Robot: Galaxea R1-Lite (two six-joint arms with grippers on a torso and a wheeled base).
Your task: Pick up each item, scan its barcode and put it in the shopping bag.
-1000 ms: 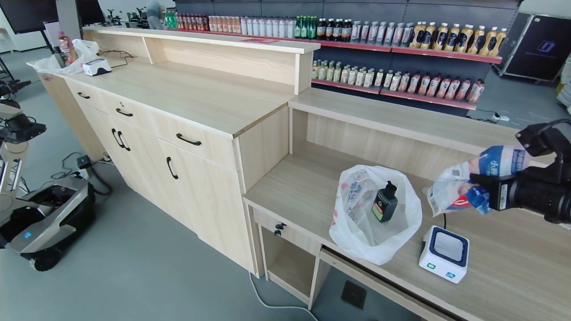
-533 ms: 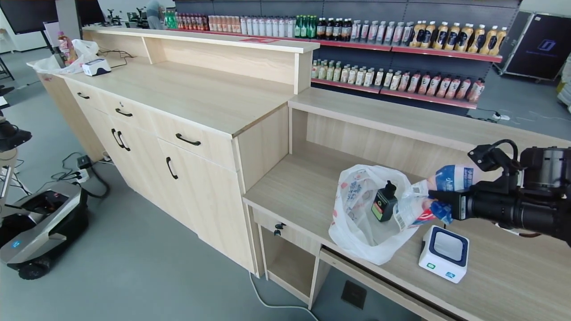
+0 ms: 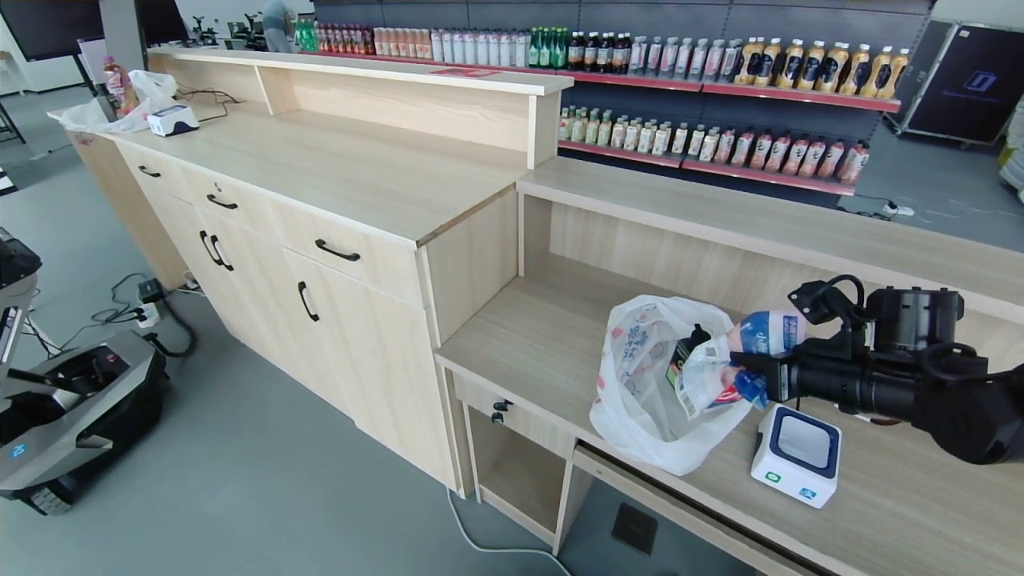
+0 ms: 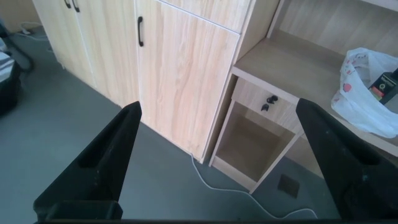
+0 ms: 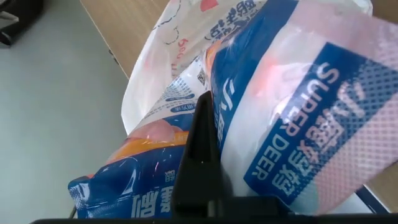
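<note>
Right gripper (image 3: pixel 758 381) is clamping the snack packet (image 3: pixel 704 378) over the open shopping bag (image 3: pixel 632 416), near the counter's (image 3: pixel 544 336) front edge, the packet apparently touching the bag's rim. Left gripper (image 4: pixel 217 102) is hanging with its fingers spread.

My head camera sits high, looking forward and down across the worktop (image 3: pixel 544 336), far enough back to take in the floor (image 3: pixel 240 480) and the drink shelves (image 3: pixel 720 88) beyond. My left wrist camera hangs over the floor, facing the cabinet fronts (image 4: pixel 186 74) from a distance. My right wrist camera sits tight against the snack packet (image 5: pixel 280 112). All three catch the shopping bag (image 3: pixel 632 424) (image 4: pixel 357 106) (image 5: pixel 155 68).
</note>
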